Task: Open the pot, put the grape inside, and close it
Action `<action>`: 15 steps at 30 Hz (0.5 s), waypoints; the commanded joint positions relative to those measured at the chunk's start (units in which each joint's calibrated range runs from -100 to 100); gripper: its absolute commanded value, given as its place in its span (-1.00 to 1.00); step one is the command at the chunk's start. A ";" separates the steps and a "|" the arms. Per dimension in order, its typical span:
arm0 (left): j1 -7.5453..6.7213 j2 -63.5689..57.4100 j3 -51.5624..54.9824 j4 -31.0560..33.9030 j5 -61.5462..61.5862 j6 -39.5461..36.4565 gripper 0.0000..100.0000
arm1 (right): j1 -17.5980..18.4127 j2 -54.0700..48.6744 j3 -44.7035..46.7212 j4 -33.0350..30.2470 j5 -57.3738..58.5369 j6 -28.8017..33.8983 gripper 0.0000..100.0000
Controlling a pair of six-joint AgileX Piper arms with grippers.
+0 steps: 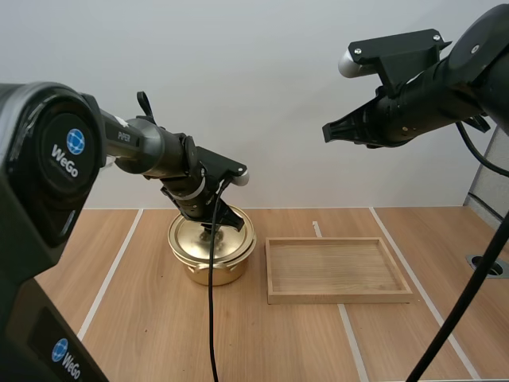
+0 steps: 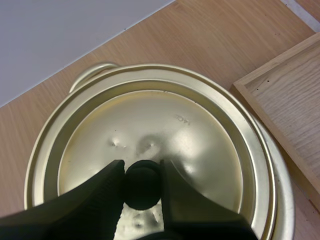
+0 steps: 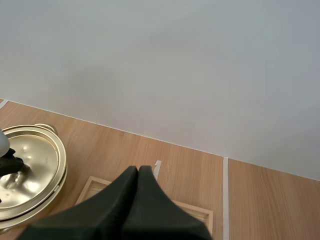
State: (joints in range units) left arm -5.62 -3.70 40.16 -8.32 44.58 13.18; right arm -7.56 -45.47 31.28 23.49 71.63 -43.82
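My left claw [image 2: 141, 171] pinches black round knob [image 2: 142, 186] of shiny gold lid [image 2: 170, 120], held askew on gold pot [image 1: 211, 272]. My right claw [image 3: 138, 171] closed, empty, above rectangular wooden tray [image 1: 338, 296].

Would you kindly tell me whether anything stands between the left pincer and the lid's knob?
Nothing visible does. The left pincer is at the gold lid, its tips pinching the black knob from both sides.

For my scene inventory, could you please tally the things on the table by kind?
Gold pot: 1
Pot lid: 1
Wooden tray: 1
Total: 3
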 commanded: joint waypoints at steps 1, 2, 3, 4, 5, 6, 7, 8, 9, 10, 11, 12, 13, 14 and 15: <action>-0.07 -0.89 0.97 -0.81 6.35 0.34 -1.00 | -0.15 -0.65 0.11 0.22 -1.02 -0.52 -1.00; -0.07 -1.32 0.97 -0.81 6.35 0.34 -1.00 | -0.15 -0.65 0.11 0.22 -1.02 -0.52 -1.00; -0.07 -1.49 0.97 -0.81 6.35 0.34 -1.00 | -0.15 -0.65 0.11 0.22 -1.02 -0.52 -1.00; -0.07 -1.97 0.85 -0.81 6.58 0.34 -1.00 | -0.15 -0.65 0.11 0.22 -1.02 -0.52 -1.00; -0.07 -2.27 0.85 -0.93 6.58 0.34 -1.00 | -0.15 -0.65 0.11 0.22 -1.02 -0.52 -1.00; -0.07 -2.73 0.85 -0.93 6.58 0.34 -1.00 | -0.15 -0.65 0.11 0.22 -1.02 -0.52 -1.00; -0.07 -3.11 0.85 -0.93 6.58 0.34 -1.00 | -0.15 -0.65 0.11 0.22 -1.02 -0.52 -1.00; -0.07 -3.47 0.85 -0.93 6.58 0.34 -1.00 | -0.15 -0.65 0.11 0.22 -1.02 -0.52 -1.00; -0.07 -3.89 0.85 -1.24 6.58 0.34 -1.00 | -0.15 -0.65 0.11 0.22 -1.02 -0.52 -1.00; -0.07 -4.02 0.85 -1.52 6.94 0.34 -1.00 | -0.15 -0.65 0.11 0.22 -1.02 -0.52 -1.00; -0.07 -4.18 0.85 -1.68 7.49 0.34 -1.00 | -0.15 -0.65 0.11 0.22 -1.02 -0.52 -1.00; -0.07 -4.18 0.85 -1.68 8.35 0.34 -1.00 | -0.15 -0.65 0.11 0.22 -1.02 -0.52 -1.00; -0.07 -4.27 0.85 -1.68 8.98 0.42 -1.00 | -0.15 -0.65 0.11 0.22 -1.02 -0.52 -1.00; -0.07 -4.57 0.85 -1.68 9.14 0.87 -1.00 | -0.15 -0.65 0.11 0.35 -1.02 -0.52 -1.00; -0.07 -4.72 0.85 -1.68 9.14 0.92 -1.00 | -0.15 -0.65 0.11 0.48 -1.02 -0.62 -1.00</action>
State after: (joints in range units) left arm -5.62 -7.59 40.57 -9.19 50.95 13.60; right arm -7.56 -45.47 31.28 23.49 71.63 -43.82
